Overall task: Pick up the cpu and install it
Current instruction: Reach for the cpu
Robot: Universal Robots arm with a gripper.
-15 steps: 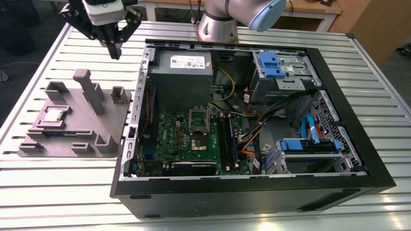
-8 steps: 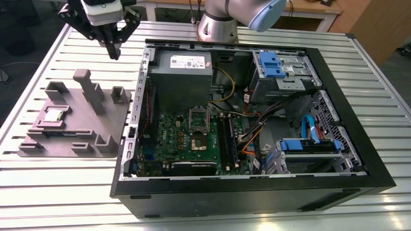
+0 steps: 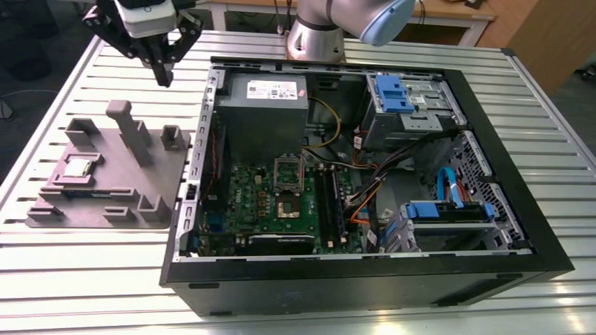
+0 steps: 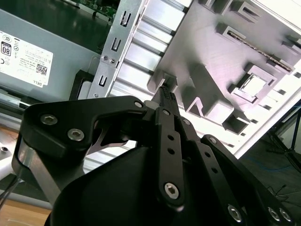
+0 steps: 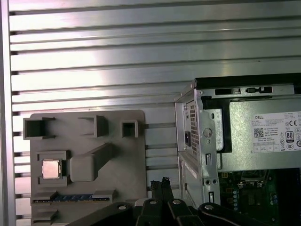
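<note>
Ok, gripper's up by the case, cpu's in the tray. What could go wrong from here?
1. The small silver square cpu lies recessed in the grey plastic tray, tall upright blocks beside it; the black gripper might clip one descending.
2. Its fingers look shut; descending like that could press on the chip.
3. The black computer case's metal rim stands between tray and green motherboard; a low carry could catch it.

White printed label (image 5: pixel 276 133) sits on grey power supply (image 5: pixel 244 157), at a corner of the open computer case (image 3: pixel 373 279). It appears in both wrist views and the exterior view. It carries black lettering, a small square code and round marks.
</note>
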